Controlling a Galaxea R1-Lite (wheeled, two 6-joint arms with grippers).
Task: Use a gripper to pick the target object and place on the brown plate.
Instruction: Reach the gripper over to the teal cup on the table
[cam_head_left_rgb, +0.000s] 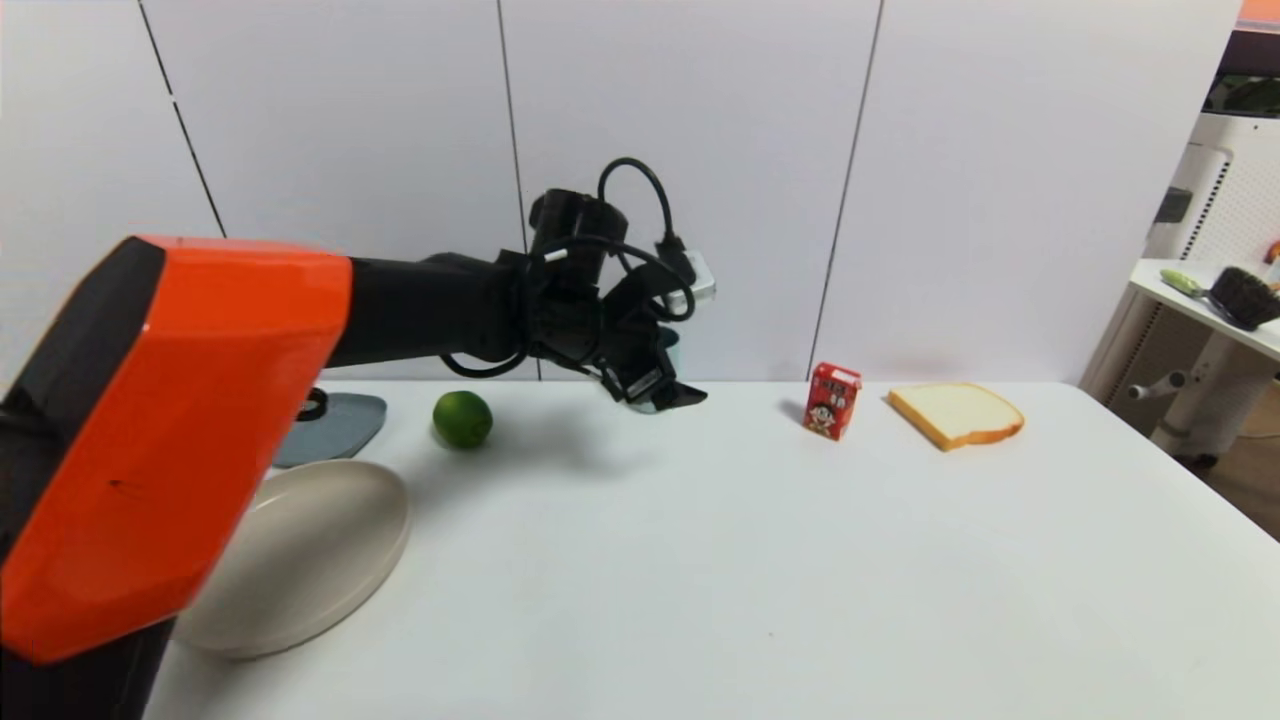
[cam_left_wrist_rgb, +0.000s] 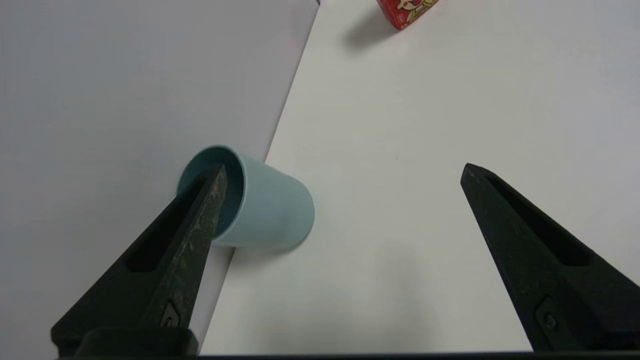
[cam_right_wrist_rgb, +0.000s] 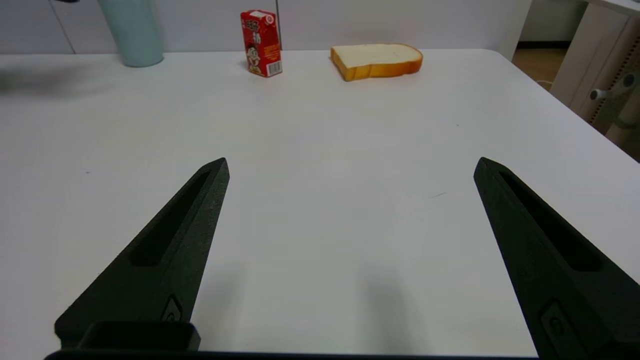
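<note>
The light blue-teal cup (cam_left_wrist_rgb: 272, 210) stands upright at the table's far edge by the wall, also seen in the right wrist view (cam_right_wrist_rgb: 132, 30). In the head view it is mostly hidden behind my left gripper (cam_head_left_rgb: 655, 392), with only a teal sliver (cam_head_left_rgb: 668, 348) showing. My left gripper (cam_left_wrist_rgb: 344, 169) is open and empty, well above the table. One finger (cam_left_wrist_rgb: 200, 225) overlaps the cup's mouth, and the cup is not between the fingers. The beige-tan plate (cam_head_left_rgb: 310, 540) lies at the near left. My right gripper (cam_right_wrist_rgb: 351, 162) is open and empty over bare table.
A lime (cam_head_left_rgb: 462, 418) and a grey-blue plate (cam_head_left_rgb: 340, 425) lie left of the cup. A red carton (cam_head_left_rgb: 832, 400) and a bread slice (cam_head_left_rgb: 955, 413) lie to its right. The wall is right behind the cup. A side table (cam_head_left_rgb: 1200, 300) stands at far right.
</note>
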